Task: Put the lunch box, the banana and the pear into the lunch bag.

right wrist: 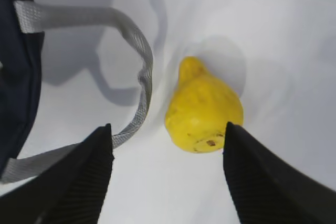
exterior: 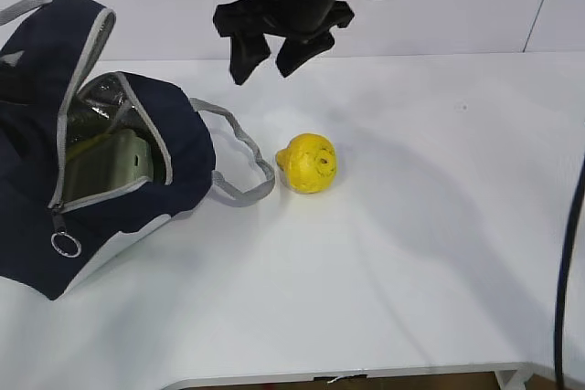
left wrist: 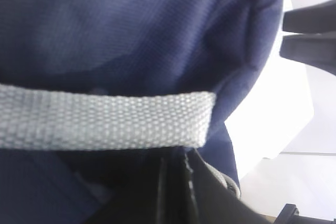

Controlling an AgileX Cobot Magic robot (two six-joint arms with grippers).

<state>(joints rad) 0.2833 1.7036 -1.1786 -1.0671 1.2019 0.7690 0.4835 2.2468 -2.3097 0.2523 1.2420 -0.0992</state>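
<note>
Lunch bag (exterior: 110,180): navy, unzipped, lying on the white table (exterior: 411,226), lunch box (exterior: 105,166) visible inside against foil lining; a sliver of yellow beside it, identity unclear. Pear (exterior: 308,163): on the table just right of the bag's grey handle (exterior: 239,157), apart from it. Right tool (exterior: 267,47): above the pear, jaws spread wide, empty. Left tool (left wrist: 176,192): clamped shut, pressed close to the bag's fabric beneath a grey webbing strap (left wrist: 105,121).

lunch box (exterior: 108,169) in lunch bag (exterior: 37,216) | pear (exterior: 308,163) right, beside handle (exterior: 239,154)
</note>
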